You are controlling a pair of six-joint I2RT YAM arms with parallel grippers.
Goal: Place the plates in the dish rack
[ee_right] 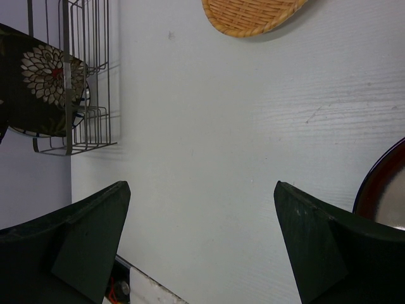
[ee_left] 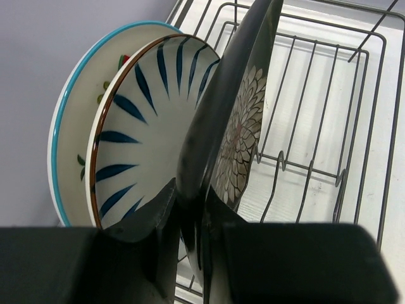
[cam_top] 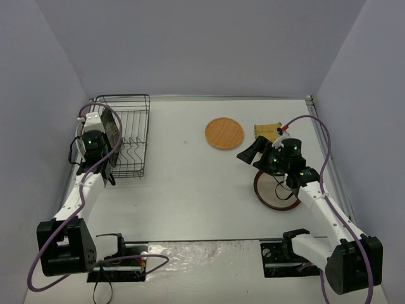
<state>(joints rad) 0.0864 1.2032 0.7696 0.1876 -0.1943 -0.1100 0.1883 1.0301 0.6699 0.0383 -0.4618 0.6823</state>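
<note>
Two arms up. The left arm reaches forward to the dish rack [cam_top: 126, 95]. The left gripper [ee_left: 190, 209] has its jaws pinching the edge of the dark patterned square plate [ee_left: 240, 126], which stands on edge inside the rack beside the radial-striped plate [ee_left: 145, 126] and the blue-rimmed plate [ee_left: 69, 126]. Right of the rack, flat on the table [cam_top: 190, 190], sits the orange round plate [cam_top: 224, 133], then the yellow-green plate [cam_top: 267, 131]. Farthest right of the rack, the right gripper [ee_right: 202, 190] hangs well above the table, jaws spread wide, with the red-rimmed plate [cam_top: 266, 199] under its wrist.
</note>
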